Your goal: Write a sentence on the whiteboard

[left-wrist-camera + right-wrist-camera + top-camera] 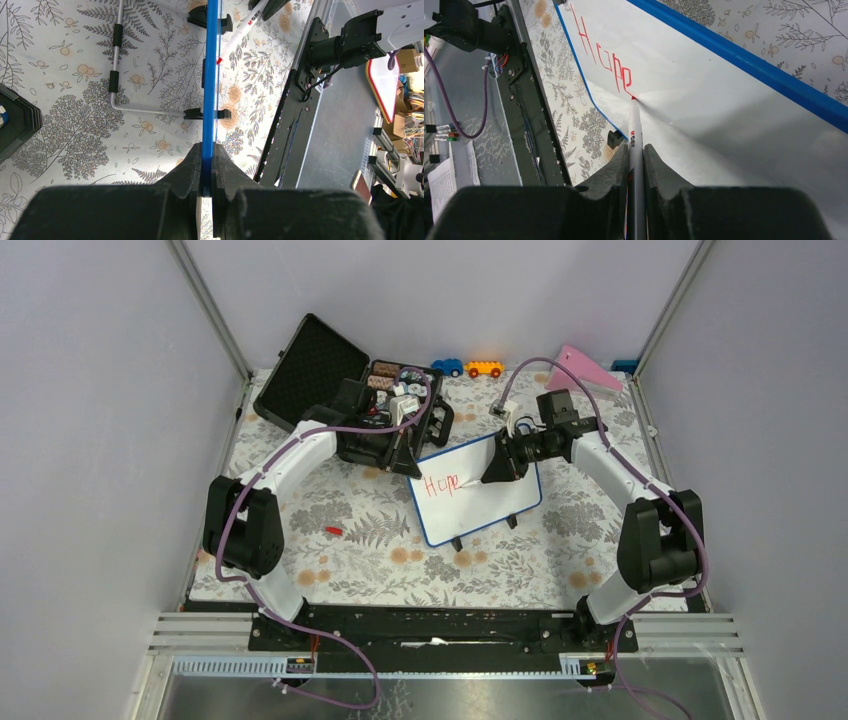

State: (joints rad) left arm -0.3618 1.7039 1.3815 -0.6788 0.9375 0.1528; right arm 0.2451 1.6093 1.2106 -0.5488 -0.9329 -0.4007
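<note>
Near left on the floral table cover [360, 570], a small red cap [334, 530], lying alone and well apart from the board. Just right of centre, the whiteboard [490, 502], standing on two black feet [457, 542] at its near edge and leaning back, face turned up and toward the near side. Long axis left to right, the right end swung somewhat farther back than the left. Seen edge-on from the left wrist, a thin blue line with a bent wire stand [116, 65] behind it. In the upper left of the white face, the sentence [441, 483], so far only the red word "Hope", running left to right along the long axis. Left gripper [407, 464] at the board's far left corner, fingers pressed onto the blue frame from both sides, pinching it. Right gripper [497, 468] in front of the board's white face, clamped on a white marker [634, 127]. Marker's long axis right to left, red tip pointing left and down, touching the face at the foot of the last letter. Farther back on the left, an open black case [325, 380] with small items inside, lid thrown back. Far centre, a blue toy car [448, 367] just beside an orange toy car [484, 368]. Far right, a pink wedge-shaped piece [585, 368].
</note>
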